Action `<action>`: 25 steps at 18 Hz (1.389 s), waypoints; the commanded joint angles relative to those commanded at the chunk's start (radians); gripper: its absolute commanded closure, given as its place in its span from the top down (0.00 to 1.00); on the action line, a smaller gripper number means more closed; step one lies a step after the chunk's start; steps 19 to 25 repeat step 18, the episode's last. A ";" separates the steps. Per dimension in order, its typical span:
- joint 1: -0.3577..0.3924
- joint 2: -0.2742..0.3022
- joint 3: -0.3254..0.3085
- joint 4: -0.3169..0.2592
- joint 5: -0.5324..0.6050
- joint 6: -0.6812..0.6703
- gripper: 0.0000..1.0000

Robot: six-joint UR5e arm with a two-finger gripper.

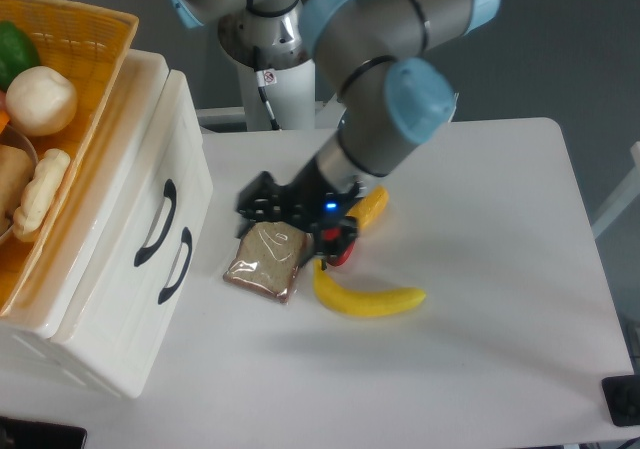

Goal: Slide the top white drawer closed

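The top white drawer (138,184) is the upper front of the white cabinet at the left, and its curved black handle (158,224) lies beside the lower drawer's matching handle (176,266). Its front sits level with the lower drawer's front. My gripper (262,201) hangs over the table to the right of the cabinet, clear of both handles and high above a bread slice. Motion blur hides how its fingers stand, and I see nothing held in it.
A yellow wicker basket (95,44) of vegetables rests on the cabinet top. On the white table (480,269) lie a wrapped bread slice (265,261), a red pepper (340,253), a yellow pepper (370,207) and a banana (370,299).
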 joint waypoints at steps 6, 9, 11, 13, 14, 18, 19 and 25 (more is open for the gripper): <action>0.032 -0.072 0.038 0.076 0.304 0.194 1.00; 0.071 -0.103 0.048 0.076 0.400 0.398 1.00; 0.098 -0.120 0.057 0.074 0.434 0.570 1.00; 0.117 -0.123 0.055 0.071 0.482 0.702 1.00; 0.120 -0.124 0.055 0.072 0.505 0.744 1.00; 0.123 -0.138 0.057 0.074 0.537 0.799 1.00; 0.123 -0.138 0.057 0.074 0.537 0.799 1.00; 0.123 -0.138 0.057 0.074 0.537 0.799 1.00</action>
